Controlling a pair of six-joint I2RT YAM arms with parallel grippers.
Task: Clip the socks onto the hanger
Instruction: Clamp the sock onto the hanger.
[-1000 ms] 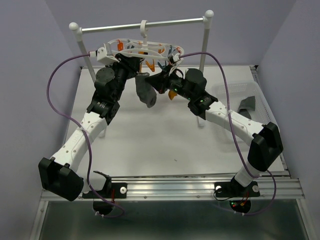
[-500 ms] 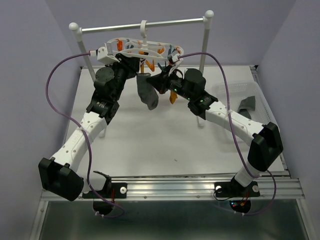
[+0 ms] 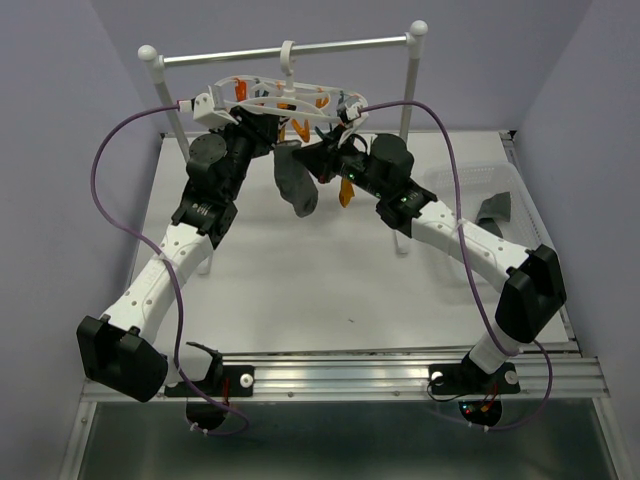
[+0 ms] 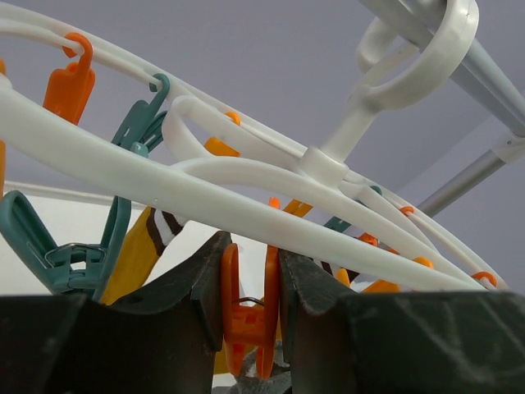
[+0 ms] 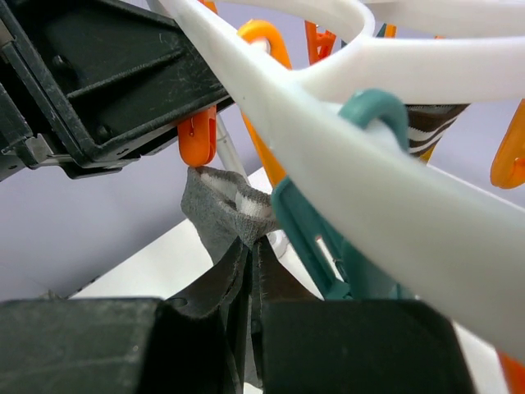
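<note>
The hanger (image 3: 285, 98) hangs by its hook from the rail (image 3: 350, 43) in the upper middle of the top view. The left hand (image 4: 250, 300) sits just under the frame, pinching an orange clip (image 4: 246, 320) between its fingers. The right hand (image 5: 248, 258) is pressed together on the cuff of a grey sock (image 5: 217, 209), holding it just below that clip. Whether cuff and clip touch, I cannot tell. In the top view this sock droops between the two arms, above the surface (image 3: 300, 280). A mustard sock (image 4: 135, 254) with dark cuff stripes hangs at the left of the left wrist view, beside a teal clip (image 4: 78, 246). A second grey sock (image 3: 495, 208) lies in the basket (image 3: 460, 180) at right.
</note>
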